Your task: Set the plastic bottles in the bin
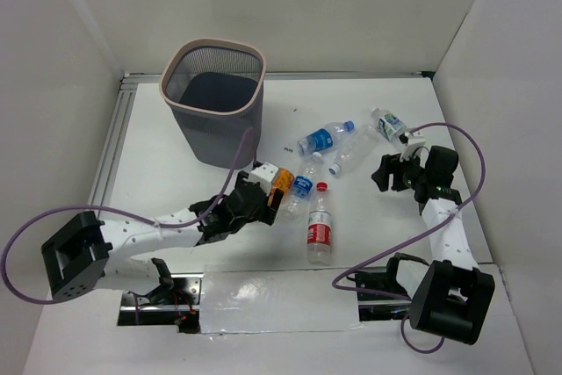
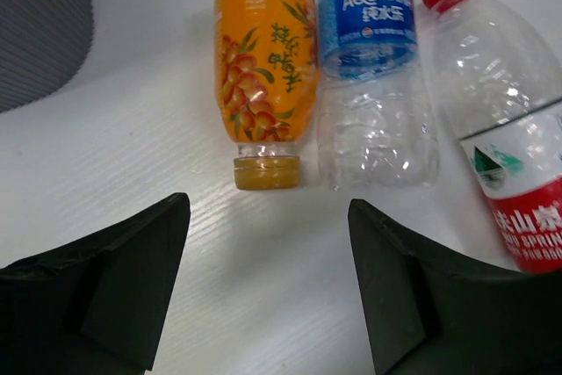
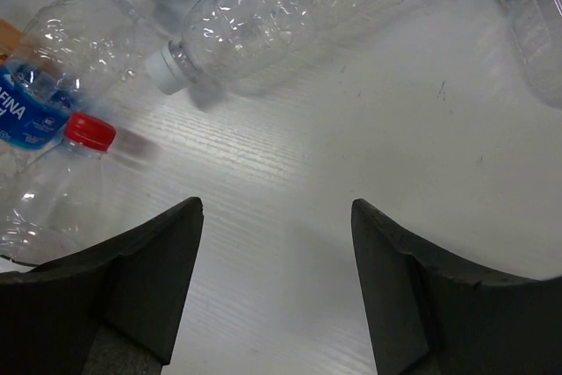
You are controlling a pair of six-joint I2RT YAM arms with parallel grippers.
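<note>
Left gripper point(image 2: 266, 217): released, jaws spread wide, nothing between them. Held low over table point(image 1: 149, 155), just short of orange bottle point(image 2: 263, 68). Orange bottle on its side, cap toward the fingers point(image 2: 132, 278), apart from them. Just beside it, parallel: blue-label bottle point(image 2: 369, 68). Next over: red-cap bottle point(image 2: 500, 120) with red label, also on its side.

Right gripper point(image 3: 277, 217): released, jaws spread, empty, over bare table surface. Ahead of it: clear unlabelled bottle point(image 3: 263, 24) with white cap, on its side. In top view, farther back: second blue-label bottle point(image 1: 325, 138). Farthest right: green-label bottle point(image 1: 389, 125), lying down.

Bin point(image 1: 212, 42): upright at far left of table, beyond orange bottle, well apart from the right-hand group. Interior dark; contents not discernible. All six visible bottles on table, outside it.
</note>
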